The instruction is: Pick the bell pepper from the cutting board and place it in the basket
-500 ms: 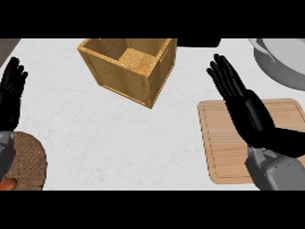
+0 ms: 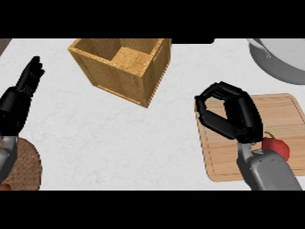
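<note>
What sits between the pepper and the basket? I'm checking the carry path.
Only the right hand itself, curled and empty over the board, lies on that line. The pepper sits at the forearm's right side. The counter between board and basket shows nothing else in the way.

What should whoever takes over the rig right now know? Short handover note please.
Left hand: open, fingers straight and up, resting at the view's left edge, holding nothing.
Right hand: fingers curled over the cutting board, nothing visibly in them.
Bell pepper: red, lying on the board beside the right wrist, partly hidden by the forearm; not grasped.
Basket: wooden, upright, left of the board, nothing visible inside.
Done: right hand is over the board.
Left: grasp the pepper, carry it to the basket, release it inside.
</note>
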`<state>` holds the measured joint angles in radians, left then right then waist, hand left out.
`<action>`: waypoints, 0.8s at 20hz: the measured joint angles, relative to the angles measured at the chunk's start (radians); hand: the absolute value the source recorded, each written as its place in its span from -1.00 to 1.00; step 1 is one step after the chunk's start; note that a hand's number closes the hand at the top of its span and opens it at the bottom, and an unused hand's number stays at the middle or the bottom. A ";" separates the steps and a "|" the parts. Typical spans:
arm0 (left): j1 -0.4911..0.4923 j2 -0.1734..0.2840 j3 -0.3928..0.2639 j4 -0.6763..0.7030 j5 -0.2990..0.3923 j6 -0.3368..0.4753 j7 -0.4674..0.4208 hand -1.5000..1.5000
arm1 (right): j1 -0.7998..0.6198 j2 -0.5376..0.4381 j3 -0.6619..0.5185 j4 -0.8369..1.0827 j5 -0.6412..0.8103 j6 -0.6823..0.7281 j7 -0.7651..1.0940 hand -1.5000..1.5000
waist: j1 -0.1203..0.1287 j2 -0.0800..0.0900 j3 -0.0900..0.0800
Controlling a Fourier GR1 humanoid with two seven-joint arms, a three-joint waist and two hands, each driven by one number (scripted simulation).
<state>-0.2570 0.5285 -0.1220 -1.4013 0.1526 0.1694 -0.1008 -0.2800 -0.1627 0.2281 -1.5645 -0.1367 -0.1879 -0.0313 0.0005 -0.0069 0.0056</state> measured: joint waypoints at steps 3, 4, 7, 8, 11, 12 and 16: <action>0.006 -0.002 -0.021 -0.026 -0.010 -0.018 0.012 0.00 | 0.013 0.077 0.084 0.045 0.157 -0.150 -0.009 -1.00 | 0.004 0.003 -0.003; 0.001 0.001 -0.023 -0.030 -0.014 -0.021 0.022 0.00 | 0.005 0.086 0.099 0.061 0.211 -0.195 -0.002 -1.00 | 0.004 0.003 -0.004; 0.010 0.000 -0.033 -0.052 -0.021 -0.022 0.034 0.00 | -0.038 0.055 0.128 0.082 0.385 -0.302 0.094 -1.00 | 0.002 -0.002 -0.008; 0.013 0.001 -0.033 -0.055 -0.021 -0.023 0.037 0.00 | -0.057 0.025 0.127 0.093 0.441 -0.317 0.137 -1.00 | 0.000 -0.003 -0.009; 0.023 0.002 -0.034 -0.054 -0.026 -0.022 0.038 0.00 | -0.105 -0.078 0.127 0.117 0.591 -0.307 0.292 -1.00 | -0.014 -0.010 -0.014; 0.027 0.004 -0.033 -0.054 -0.024 -0.024 0.041 0.00 | -0.121 -0.116 0.129 0.124 0.635 -0.283 0.345 -1.00 | -0.018 -0.012 -0.016; 0.033 0.008 -0.030 -0.052 -0.028 -0.023 0.041 0.00 | -0.192 -0.247 0.174 0.142 0.747 -0.090 0.542 -1.00 | -0.024 -0.019 -0.021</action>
<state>-0.2242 0.5365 -0.1521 -1.4533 0.1246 0.1460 -0.0600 -0.4718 -0.4101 0.4024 -1.4221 0.6102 -0.2776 0.5106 -0.0230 -0.0255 -0.0156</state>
